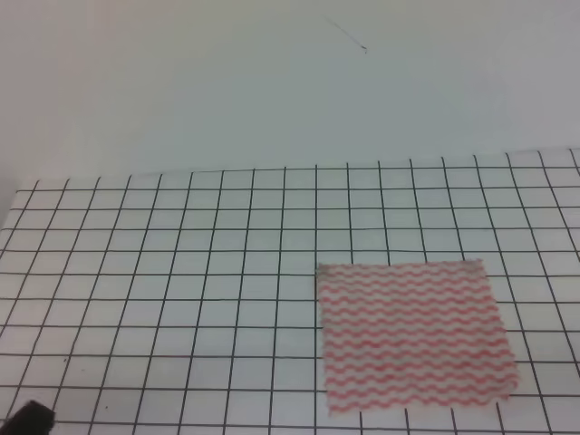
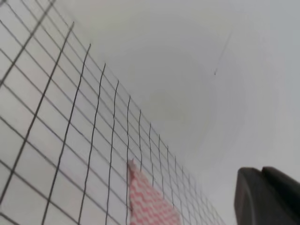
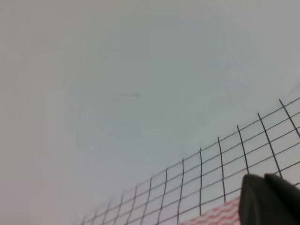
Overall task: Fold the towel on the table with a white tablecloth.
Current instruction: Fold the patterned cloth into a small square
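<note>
In the exterior high view only a small dark piece of the left gripper (image 1: 27, 419) shows at the bottom left corner, low over the table with a white tablecloth (image 1: 181, 299). Whether its jaws are wide or narrow cannot be told. In the left wrist view a dark part of this gripper (image 2: 267, 197) fills the lower right corner, and the jaw gap is not visible there either.

The right gripper (image 3: 269, 199) appears only in the right wrist view, as a dark blurred shape at the lower right edge. Its opening also cannot be told.

The towel (image 1: 412, 335) lies flat and unfolded on the grid cloth, well apart from the left gripper, far to that gripper's right and a little ahead of it. From the left wrist camera the towel (image 2: 150, 201) is ahead, with one corner pointing up. From the right wrist camera a pink striped edge of the towel (image 3: 215, 216) is seen just beside the dark gripper shape, below and to its left.

Nothing lies between the grippers and the towel. Beyond the table stands a plain pale wall (image 1: 272, 82) with a thin dark mark (image 1: 349, 38) on it.
</note>
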Robot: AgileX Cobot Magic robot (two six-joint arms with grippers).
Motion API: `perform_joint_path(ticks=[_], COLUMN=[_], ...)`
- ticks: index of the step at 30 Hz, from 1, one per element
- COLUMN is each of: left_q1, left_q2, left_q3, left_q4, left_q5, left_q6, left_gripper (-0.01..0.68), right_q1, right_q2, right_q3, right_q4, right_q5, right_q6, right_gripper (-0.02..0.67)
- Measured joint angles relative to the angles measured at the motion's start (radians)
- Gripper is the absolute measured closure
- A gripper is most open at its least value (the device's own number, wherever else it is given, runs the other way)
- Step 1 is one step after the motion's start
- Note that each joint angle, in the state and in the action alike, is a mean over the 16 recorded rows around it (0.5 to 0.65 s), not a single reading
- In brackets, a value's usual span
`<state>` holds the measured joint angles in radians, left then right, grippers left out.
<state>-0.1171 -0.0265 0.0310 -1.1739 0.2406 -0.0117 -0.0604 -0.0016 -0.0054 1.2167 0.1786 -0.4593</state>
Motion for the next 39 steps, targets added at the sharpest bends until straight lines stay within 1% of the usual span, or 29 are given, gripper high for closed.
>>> perform_joint_path(ticks=[3, 9, 16, 19, 26, 32, 39], left_q1=[0.000, 0.000, 0.000, 0.000, 0.000, 0.000, 0.000], left_q2=[0.000, 0.004, 0.059, 0.115, 0.335, 0.568, 0.795], left_q3=[-0.006, -0.043, -0.136, -0.192, -0.337, -0.455, -0.535], left_q4=[-0.046, -0.106, -0.120, -0.107, -0.067, -0.041, -0.052], left_q5=[-0.014, -0.034, 0.003, 0.036, 0.150, 0.262, 0.345], left_q6=[0.074, 0.314, 0.640, 0.734, 0.857, 0.910, 0.935], left_gripper=[0.673, 0.673, 0.673, 0.673, 0.672, 0.672, 0.672], right_q1=[0.000, 0.000, 0.000, 0.000, 0.000, 0.000, 0.000], right_q2=[0.000, 0.003, 0.083, 0.164, 0.457, 0.738, 0.990], right_q3=[-0.020, -0.091, -0.210, -0.262, -0.392, -0.510, -0.603], right_q4=[0.000, -0.009, -0.051, -0.083, -0.156, -0.208, -0.245], right_q5=[0.063, 0.193, 0.309, 0.339, 0.428, 0.551, 0.672], right_q6=[-0.099, -0.243, -0.310, -0.327, -0.385, -0.434, -0.441], right_gripper=[0.652, 0.651, 0.650, 0.650, 0.649, 0.644, 0.588])
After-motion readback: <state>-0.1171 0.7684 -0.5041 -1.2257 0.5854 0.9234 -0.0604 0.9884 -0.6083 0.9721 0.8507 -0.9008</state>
